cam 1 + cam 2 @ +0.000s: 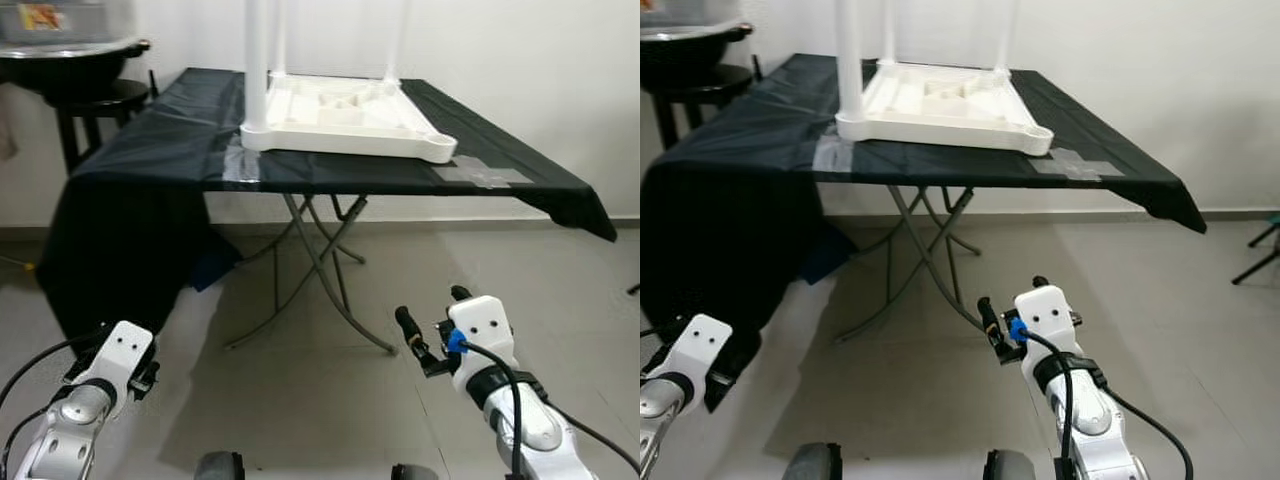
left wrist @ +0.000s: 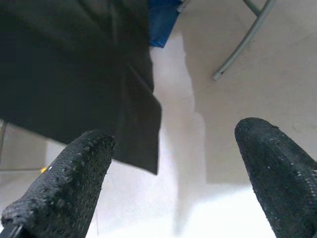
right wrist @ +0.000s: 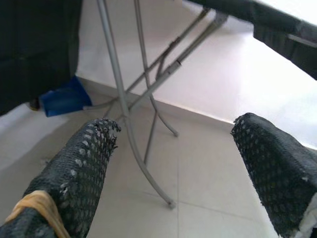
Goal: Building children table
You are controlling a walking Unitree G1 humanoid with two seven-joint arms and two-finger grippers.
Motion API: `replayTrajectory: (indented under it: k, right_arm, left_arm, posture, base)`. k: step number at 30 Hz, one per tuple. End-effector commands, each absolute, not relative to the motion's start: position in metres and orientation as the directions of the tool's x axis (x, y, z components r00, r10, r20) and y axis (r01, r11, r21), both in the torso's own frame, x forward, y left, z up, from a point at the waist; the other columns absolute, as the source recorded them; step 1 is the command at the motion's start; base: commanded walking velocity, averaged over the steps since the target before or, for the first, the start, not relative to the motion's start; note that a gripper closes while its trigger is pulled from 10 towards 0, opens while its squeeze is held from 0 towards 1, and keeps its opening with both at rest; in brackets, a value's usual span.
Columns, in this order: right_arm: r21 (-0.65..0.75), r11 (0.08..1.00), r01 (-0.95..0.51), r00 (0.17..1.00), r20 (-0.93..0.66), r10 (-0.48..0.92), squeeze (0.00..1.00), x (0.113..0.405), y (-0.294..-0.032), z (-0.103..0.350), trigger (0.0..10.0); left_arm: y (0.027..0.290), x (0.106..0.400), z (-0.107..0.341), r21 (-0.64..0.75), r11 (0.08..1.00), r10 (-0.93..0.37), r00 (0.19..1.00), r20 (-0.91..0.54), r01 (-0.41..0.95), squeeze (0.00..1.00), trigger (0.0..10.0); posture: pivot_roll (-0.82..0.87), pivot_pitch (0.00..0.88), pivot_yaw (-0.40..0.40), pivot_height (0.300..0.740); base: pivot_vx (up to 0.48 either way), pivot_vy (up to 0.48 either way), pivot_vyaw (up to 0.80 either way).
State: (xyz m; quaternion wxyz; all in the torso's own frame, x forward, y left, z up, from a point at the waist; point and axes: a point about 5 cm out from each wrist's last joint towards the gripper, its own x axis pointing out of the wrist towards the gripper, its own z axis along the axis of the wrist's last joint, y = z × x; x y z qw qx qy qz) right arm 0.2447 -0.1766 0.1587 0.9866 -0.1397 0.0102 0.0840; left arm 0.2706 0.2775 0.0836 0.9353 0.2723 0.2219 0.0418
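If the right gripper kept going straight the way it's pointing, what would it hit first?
Probably the folding table's grey metal legs, which lie between the open right gripper's fingers in its wrist view; depth is uncertain.

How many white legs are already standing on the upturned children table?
3. One thick leg rises at the near left corner of the white tabletop, a second behind it, and a third at the far right. The near right corner has none.
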Motion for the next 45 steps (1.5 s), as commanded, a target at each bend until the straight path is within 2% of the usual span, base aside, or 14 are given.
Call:
replayTrajectory:
  k: [1,13,22,32,45]
  right_arm:
    - [-0.255,0.952,-0.17,0.985,-0.063,0.159,0.0,0.246,-0.179,0.156,10.0]
    - [-0.252,0.951,-0.181,0.983,-0.061,0.171,0.0,0.247,-0.178,0.158,10.0]
    - [-0.257,0.946,-0.198,0.98,-0.062,0.188,0.0,0.247,-0.178,0.159,10.0]
    - [-0.258,0.942,-0.216,0.976,-0.064,0.207,0.0,0.247,-0.178,0.161,10.0]
    - [-0.211,0.948,-0.24,0.971,-0.073,0.23,0.0,0.248,-0.179,0.167,10.0]
  left_arm:
    - [0.284,0.269,0.082,0.557,0.83,0.232,0.885,-0.404,0.036,0.0,10.0]
    - [0.29,0.265,0.077,0.572,0.82,0.269,0.864,-0.426,0.027,0.0,10.0]
    - [0.311,0.257,0.065,0.599,0.8,0.391,0.792,-0.469,-0.04,0.0,10.0]
    - [0.326,0.245,0.052,0.572,0.815,0.449,0.727,-0.52,-0.094,0.0,10.0]
    - [0.334,0.246,0.045,0.519,0.85,0.429,0.69,-0.583,-0.09,0.0,10.0]
  posture:
    - [0.08,0.0,-0.055,0.496]
    - [0.08,0.0,-0.056,0.461]
    - [0.08,0.0,-0.055,0.416]
    - [0.08,0.0,-0.059,0.371]
    - [0.06,0.0,-0.06,0.341]
  base:
    - [0.0,0.0,0.0]
    - [0.0,0.0,0.0]
    - [0.0,0.0,0.0]
    - [0.0,0.0,0.0]
    - [0.0,0.0,0.0]
